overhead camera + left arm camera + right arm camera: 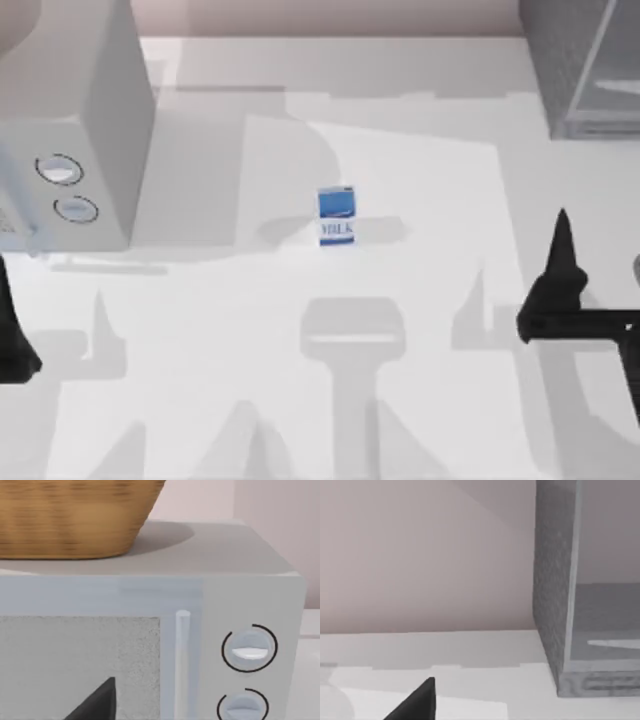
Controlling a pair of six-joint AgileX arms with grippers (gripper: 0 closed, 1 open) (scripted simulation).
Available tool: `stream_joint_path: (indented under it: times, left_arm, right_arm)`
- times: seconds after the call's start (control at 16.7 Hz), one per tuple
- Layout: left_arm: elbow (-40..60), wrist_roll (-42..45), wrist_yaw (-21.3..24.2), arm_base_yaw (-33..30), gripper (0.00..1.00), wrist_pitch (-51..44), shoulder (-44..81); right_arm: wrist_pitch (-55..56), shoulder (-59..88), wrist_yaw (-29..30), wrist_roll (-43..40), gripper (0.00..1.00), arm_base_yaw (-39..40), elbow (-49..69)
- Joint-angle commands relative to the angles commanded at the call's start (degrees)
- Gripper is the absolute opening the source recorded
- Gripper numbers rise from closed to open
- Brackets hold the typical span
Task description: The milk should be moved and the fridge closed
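The milk (337, 215) stands upright near the middle of the table, blue above and white below, with nothing touching it. The fridge (578, 62) is the dark speckled cabinet at the far right corner; the right wrist view shows its pale-framed edge (555, 605) and a lighter inner panel. My right gripper (561, 240) hovers at the right side, in front of the fridge and well to the right of the milk. My left gripper (10, 325) sits at the left edge, in front of the light grey box, holding nothing I can see.
A light grey box with two round dials (75, 120) fills the far left corner; in the left wrist view a wicker basket (70, 515) rests on its top (215, 550). A pale wall runs behind the table.
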Motion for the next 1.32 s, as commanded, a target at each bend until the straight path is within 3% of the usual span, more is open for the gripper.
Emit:
stream_joint_path:
  times: [0.78,1.02,1.32]
  left_arm:
    - [0.0,0.0,0.0,0.0,1.0,0.0,0.0]
    - [0.0,0.0,0.0,0.0,1.0,0.0,0.0]
    - [0.0,0.0,0.0,0.0,1.0,0.0,0.0]
  right_arm:
    - [29.54,70.61,-3.31,-0.22,1.0,-0.85,37.06]
    - [35.1,81.97,-5.3,-0.33,1.0,-1.0,44.59]
    - [36.21,84.14,-5.85,-0.38,1.0,-1.08,46.19]
